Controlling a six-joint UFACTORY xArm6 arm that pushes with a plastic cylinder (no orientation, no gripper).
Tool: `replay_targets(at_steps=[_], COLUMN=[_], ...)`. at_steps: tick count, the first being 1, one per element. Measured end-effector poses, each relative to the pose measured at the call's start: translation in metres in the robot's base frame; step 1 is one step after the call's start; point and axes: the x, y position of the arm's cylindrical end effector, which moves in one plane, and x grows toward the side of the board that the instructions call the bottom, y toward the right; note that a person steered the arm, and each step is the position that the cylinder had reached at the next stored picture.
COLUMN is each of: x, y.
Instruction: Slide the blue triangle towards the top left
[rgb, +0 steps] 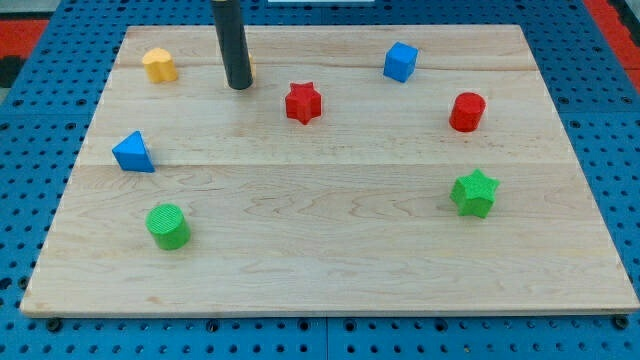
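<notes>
A wooden worktop (330, 250) carries seven blocks that can be counted: two blue, two red, two green and one yellow (158, 64), with a sliver of something yellowish just behind the rod. The blue triangle (133, 153) sits at the left edge, nearer than the yellow block and farther than the green cylinder (167, 226); a blue cube (400, 61), red star (302, 102), red cylinder (466, 111) and green star (474, 193) lie further right. The end effector is a plain dark rod holding nothing, and my tip (238, 86) rests far left, between the yellow block and red star, well apart from the triangle.

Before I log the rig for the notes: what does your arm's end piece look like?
It is a plain straight rod, dark grey to black, round in section, with a smooth matt surface. No cables, markings or labels show. My tip ends blunt above the wooden board. The arm above it is out of frame.
</notes>
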Motion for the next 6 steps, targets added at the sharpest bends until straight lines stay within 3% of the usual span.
replay_targets(at_steps=[1,3,4,5,6], x=[0.026,0.161,0.198,0.176,0.138], y=[0.004,-0.028,-0.115,-0.157,-0.121])
